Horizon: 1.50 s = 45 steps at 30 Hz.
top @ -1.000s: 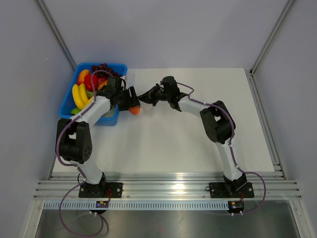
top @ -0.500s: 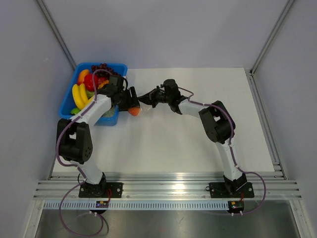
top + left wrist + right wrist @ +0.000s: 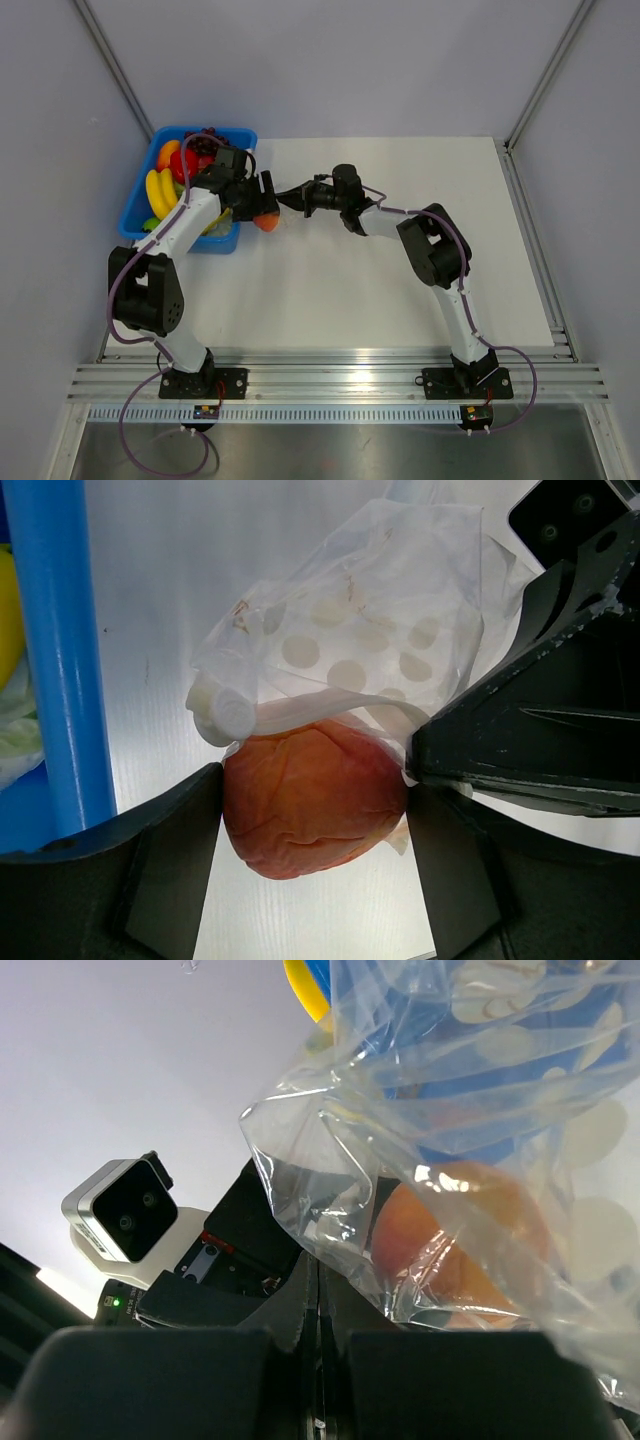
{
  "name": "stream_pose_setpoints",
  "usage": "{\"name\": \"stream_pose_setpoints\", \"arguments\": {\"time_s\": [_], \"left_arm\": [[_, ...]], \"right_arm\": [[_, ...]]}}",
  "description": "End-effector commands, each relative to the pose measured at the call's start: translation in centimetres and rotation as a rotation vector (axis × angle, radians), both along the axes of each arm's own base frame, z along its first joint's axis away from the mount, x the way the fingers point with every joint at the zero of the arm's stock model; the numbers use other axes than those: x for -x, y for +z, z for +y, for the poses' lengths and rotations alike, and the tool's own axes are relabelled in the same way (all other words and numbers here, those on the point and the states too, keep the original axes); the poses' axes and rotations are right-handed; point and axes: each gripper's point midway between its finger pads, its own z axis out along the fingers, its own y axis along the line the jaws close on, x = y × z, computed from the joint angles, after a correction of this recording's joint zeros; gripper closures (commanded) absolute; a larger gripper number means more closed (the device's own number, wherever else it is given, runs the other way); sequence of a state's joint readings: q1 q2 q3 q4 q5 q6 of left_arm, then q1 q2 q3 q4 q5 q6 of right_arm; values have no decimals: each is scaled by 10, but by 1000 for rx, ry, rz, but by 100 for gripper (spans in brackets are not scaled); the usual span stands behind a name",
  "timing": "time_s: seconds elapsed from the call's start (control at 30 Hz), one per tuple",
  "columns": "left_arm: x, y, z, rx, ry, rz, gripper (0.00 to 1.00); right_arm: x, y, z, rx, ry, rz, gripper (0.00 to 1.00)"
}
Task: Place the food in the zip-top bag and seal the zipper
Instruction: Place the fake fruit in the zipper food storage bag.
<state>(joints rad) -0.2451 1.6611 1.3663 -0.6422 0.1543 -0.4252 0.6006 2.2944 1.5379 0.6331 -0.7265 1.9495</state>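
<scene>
The food, a round orange-red peach (image 3: 312,800), sits between the fingers of my left gripper (image 3: 312,815), which touch it on both sides well above the white table. The see-through zip-top bag (image 3: 370,630) hangs ahead of it with its mouth edge draped over the peach's top. My right gripper (image 3: 318,1265) is shut, pinching the bag's edge (image 3: 300,1210). Through the film the peach (image 3: 450,1240) shows partly inside. From above, the peach (image 3: 265,223) and both grippers meet beside the bin's right corner. I cannot make out the zipper.
A blue bin (image 3: 140,190) stands at the left, holding yellow bananas (image 3: 158,192), dark grapes (image 3: 205,133) and other fruit. Its rim (image 3: 60,650) runs close along the left side of the left gripper. Grey walls enclose the table on three sides.
The left arm has shifted slightly left toward the bin with the peach. The right wrist has followed it, still pinching the bag.
</scene>
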Motion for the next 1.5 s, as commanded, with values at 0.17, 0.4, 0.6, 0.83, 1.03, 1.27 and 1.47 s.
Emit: {"name": "stream_pose_setpoints", "arguments": {"time_s": [0.17, 0.4, 0.6, 0.83, 1.03, 1.27, 1.47], "left_arm": [[-44, 70, -15, 65, 3, -271, 19], [-43, 69, -14, 61, 6, -266, 9], [-43, 76, -13, 60, 7, -283, 1], [-42, 85, -13, 70, 13, -309, 2], [-38, 97, -18, 97, -24, -355, 1], [-36, 103, -17, 81, -46, -353, 1], [-34, 105, -16, 82, -41, -358, 1]], "right_arm": [[86, 18, 35, -52, 303, -47, 100], [87, 18, 36, -59, 305, -42, 100], [86, 18, 36, -64, 305, -43, 100], [86, 17, 36, -74, 304, -33, 100], [87, 14, 35, -80, 302, -31, 100], [87, 13, 35, -89, 297, -28, 100], [86, 13, 35, -96, 295, -23, 100]]}}
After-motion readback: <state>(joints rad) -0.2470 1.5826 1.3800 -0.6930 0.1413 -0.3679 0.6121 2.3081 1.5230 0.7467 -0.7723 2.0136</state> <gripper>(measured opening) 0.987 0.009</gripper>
